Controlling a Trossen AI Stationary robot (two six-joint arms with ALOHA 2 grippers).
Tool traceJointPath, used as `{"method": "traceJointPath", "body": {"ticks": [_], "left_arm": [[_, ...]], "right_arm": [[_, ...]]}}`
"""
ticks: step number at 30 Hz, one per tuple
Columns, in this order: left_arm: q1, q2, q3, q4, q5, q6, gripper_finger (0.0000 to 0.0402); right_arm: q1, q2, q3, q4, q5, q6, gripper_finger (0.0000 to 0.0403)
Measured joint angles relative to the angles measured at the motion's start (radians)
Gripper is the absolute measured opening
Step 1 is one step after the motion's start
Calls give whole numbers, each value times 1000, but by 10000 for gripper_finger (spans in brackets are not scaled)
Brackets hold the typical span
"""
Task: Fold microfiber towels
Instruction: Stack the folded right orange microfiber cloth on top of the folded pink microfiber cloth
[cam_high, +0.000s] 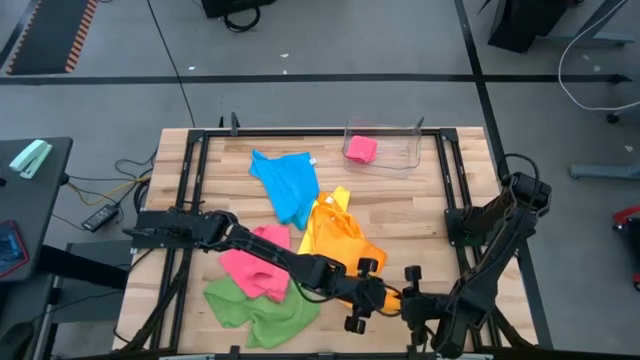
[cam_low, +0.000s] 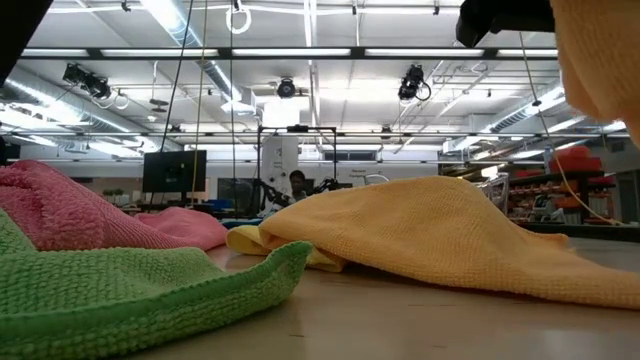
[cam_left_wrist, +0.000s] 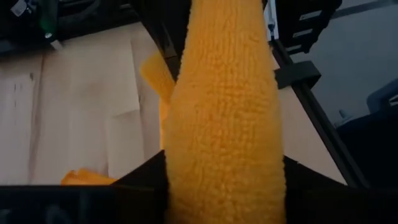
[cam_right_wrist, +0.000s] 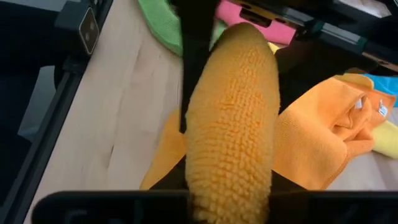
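both my claws are clamped on the orange towel (cam_high: 340, 245) at the table's near edge: left gripper (cam_high: 368, 300) just left of right gripper (cam_high: 408, 300).

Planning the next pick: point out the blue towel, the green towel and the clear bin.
blue towel (cam_high: 287, 183), high view, middle of the cloth.
green towel (cam_high: 245, 309), high view, middle of the cloth.
clear bin (cam_high: 397, 165), high view, bare near wall, beside the pink cloth inside.
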Motion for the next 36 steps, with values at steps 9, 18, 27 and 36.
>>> {"method": "traceJointPath", "body": {"ticks": [9, 18, 27, 36], "left_arm": [[65, -24, 0, -53, 78, -11, 41], [196, -53, 0, -220, 70, -24, 65], [357, -57, 5, -290, 67, 70, 49], [553, -60, 119, -332, 66, 350, 60]], "right_arm": [[1, -25, 5, -159, 0, 57, 172], [49, -82, 6, -465, -6, 372, 234], [51, -82, -51, -466, 101, 431, 230], [-2, -82, -69, -463, 288, 452, 230]]}}
